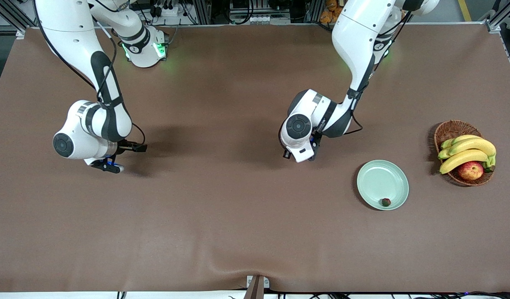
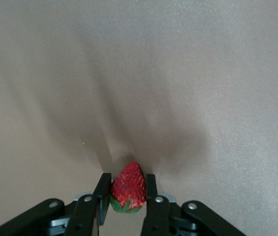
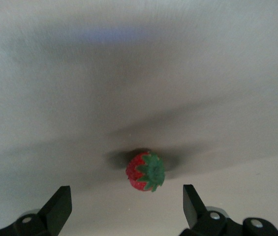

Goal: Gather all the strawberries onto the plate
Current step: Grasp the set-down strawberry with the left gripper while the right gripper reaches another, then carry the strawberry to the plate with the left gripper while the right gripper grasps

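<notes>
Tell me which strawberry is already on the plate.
The strawberry lying near the plate's front edge. Another strawberry is pinched in the left gripper; a third lies under the open right gripper.

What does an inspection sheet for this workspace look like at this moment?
Surface: brown cloth-covered table, mostly smooth at the camera edge.
Job's things: pale mint-green round plate holds one small red strawberry; second strawberry pinched between fingers; third strawberry lies on the cloth.
Clutter: brown wicker basket with yellow bananas and red-yellow apple.
Grippers: left gripper shut on the second strawberry; right gripper open over the third.
Cables: black cable at the right wrist.
Surroundings: metal framing along the base edge.
</notes>
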